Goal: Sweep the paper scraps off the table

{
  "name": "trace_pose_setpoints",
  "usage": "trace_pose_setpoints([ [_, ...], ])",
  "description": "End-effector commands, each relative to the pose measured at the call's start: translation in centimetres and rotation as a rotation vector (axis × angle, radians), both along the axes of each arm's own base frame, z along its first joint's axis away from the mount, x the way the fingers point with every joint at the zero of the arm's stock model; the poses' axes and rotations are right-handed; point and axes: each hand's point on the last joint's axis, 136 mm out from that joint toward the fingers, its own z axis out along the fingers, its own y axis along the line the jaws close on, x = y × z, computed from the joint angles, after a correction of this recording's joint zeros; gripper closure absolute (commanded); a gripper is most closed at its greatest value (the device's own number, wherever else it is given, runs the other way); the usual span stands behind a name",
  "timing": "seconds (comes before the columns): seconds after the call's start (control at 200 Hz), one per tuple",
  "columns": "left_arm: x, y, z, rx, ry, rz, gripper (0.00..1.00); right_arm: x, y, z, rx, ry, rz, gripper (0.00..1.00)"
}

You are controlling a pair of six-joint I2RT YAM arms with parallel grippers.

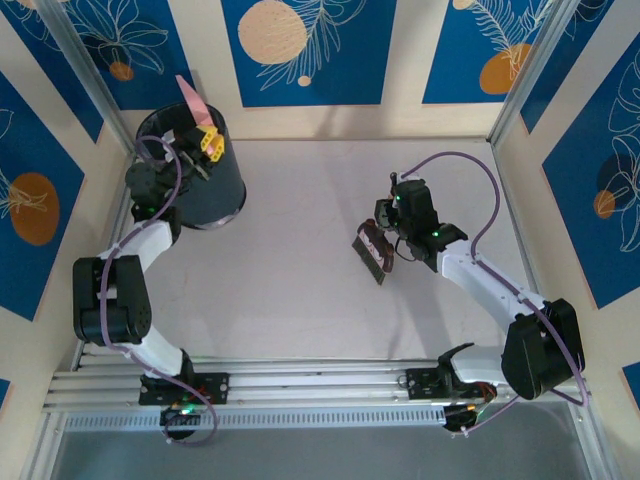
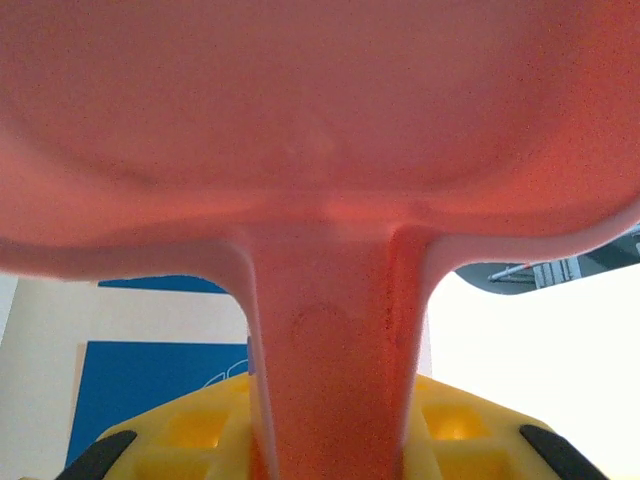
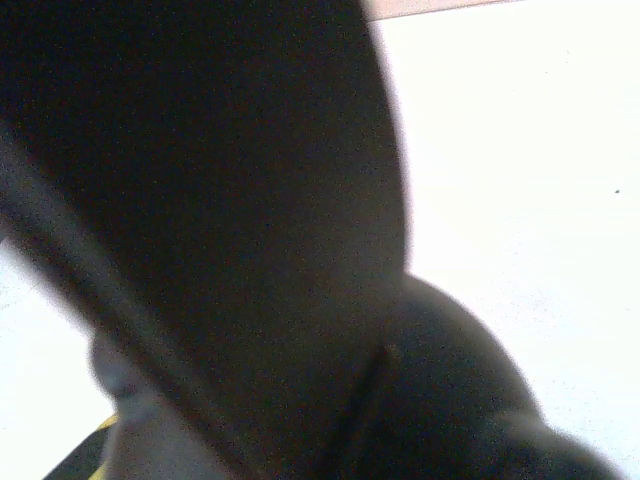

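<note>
Grey tbl (image 1: 300, 300): 1 blk bin (image 1: 222, 190), 1 pink dustpan (image 1: 189, 98), 1 brush (image 1: 370, 256).

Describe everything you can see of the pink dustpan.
The pink dustpan looks like smooth moulded plastic: a broad shallow scoop with a rounded rim, joined to a flat narrow handle. The left hand is shut on that handle, yellow fingers on either side. The pan is held off the table, tipped nearly edge-on to the top camera, above the dark round bin at the far left corner. Whether it touches the bin's rim cannot be told.
</note>
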Motion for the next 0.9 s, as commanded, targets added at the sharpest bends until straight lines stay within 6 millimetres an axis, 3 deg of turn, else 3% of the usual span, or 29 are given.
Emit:
trace_pose_setpoints([
  [0.0,-0.9,-1.0,2.3,0.052,-0.067,-0.049,1.00,0.2,0.1,2.9,0.038,-0.068,-0.012,1.00],
  [0.475,-3.3,-2.7,-1.1,0.540,-0.113,-0.099,1.00,-0.2,0.2,2.8,0.070,-0.083,0.012,1.00],
  [0.895,-6.8,-2.7,-5.0,1.054,-0.123,-0.181,1.00,-0.2,-0.2,2.6,0.083,-0.085,0.006,1.00],
])
